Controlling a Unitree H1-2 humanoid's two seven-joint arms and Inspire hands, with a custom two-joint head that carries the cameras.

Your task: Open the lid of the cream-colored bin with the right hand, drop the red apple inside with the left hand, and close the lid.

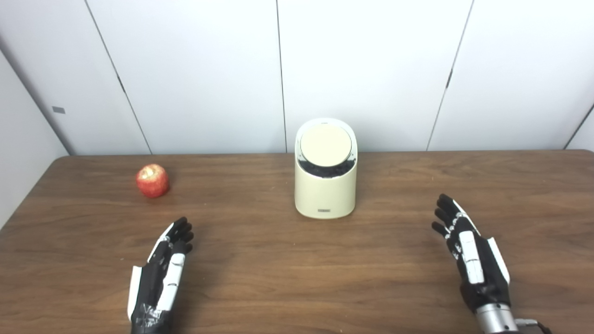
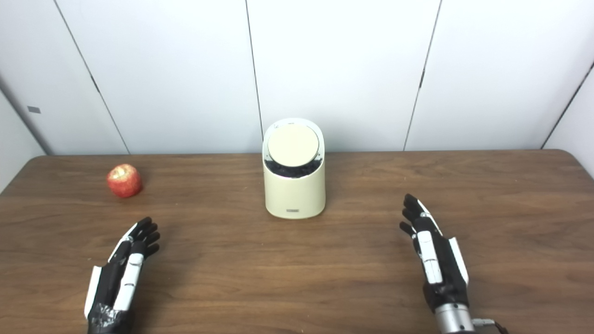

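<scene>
A cream-colored bin (image 1: 326,190) stands upright at the middle of the wooden table (image 1: 297,260), near the far edge. Its round lid (image 1: 325,145) sits tilted on top, with a dark gap showing under its front edge. A red apple (image 1: 152,180) lies on the table to the far left of the bin. My left hand (image 1: 162,273) is open and empty, near the front, below and right of the apple. My right hand (image 1: 468,253) is open and empty at the front right, well apart from the bin.
White wall panels (image 1: 297,69) stand right behind the table's far edge. The table's left corner (image 1: 55,160) is rounded. Bare wood lies between my hands and in front of the bin.
</scene>
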